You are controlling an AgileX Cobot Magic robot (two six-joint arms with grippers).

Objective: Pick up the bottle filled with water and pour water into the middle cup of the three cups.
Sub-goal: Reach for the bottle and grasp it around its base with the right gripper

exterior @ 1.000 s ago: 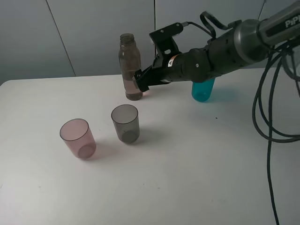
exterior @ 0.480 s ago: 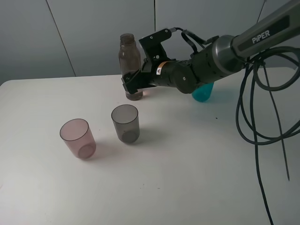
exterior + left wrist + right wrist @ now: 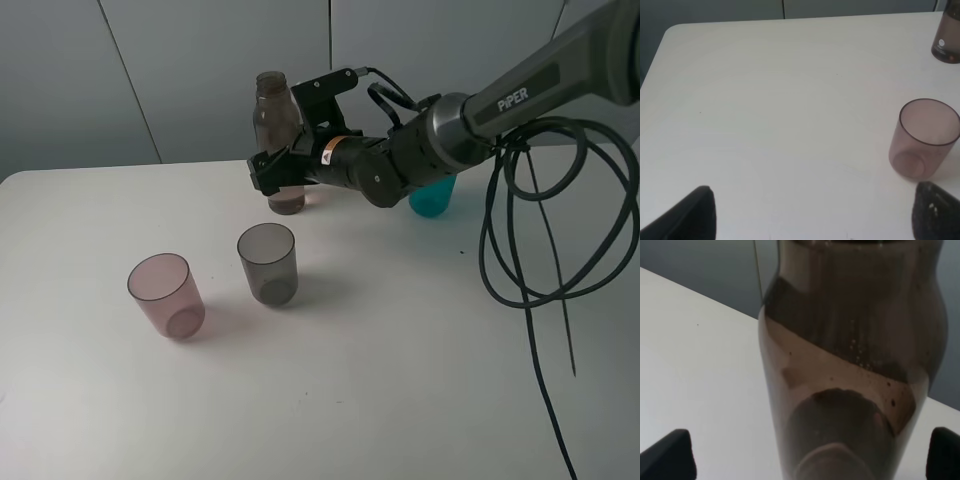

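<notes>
The smoky brown-grey bottle [image 3: 277,125] stands upright without a cap at the back of the white table [image 3: 400,350], partly filled with water. My right gripper [image 3: 274,180] is open, with a finger on either side of the bottle's lower part. In the right wrist view the bottle [image 3: 850,365] fills the frame between the fingertips [image 3: 667,460] of the gripper [image 3: 805,462]. The smoky grey middle cup [image 3: 268,262] stands in front of the bottle, the pink cup [image 3: 165,293] to its left. The teal cup [image 3: 433,196] is half hidden behind my right arm. My left gripper [image 3: 812,215] is open and empty, near the pink cup [image 3: 926,137].
Black cables [image 3: 520,250] hang from the right arm over the table's right side. A grey wall [image 3: 150,70] stands behind the table's back edge. In the left wrist view a dark base [image 3: 946,42], seemingly the bottle's, shows near the back edge.
My right arm has reached further left, and its open fingers now straddle the bottle's lower part. The bottle and the cups have not moved.
</notes>
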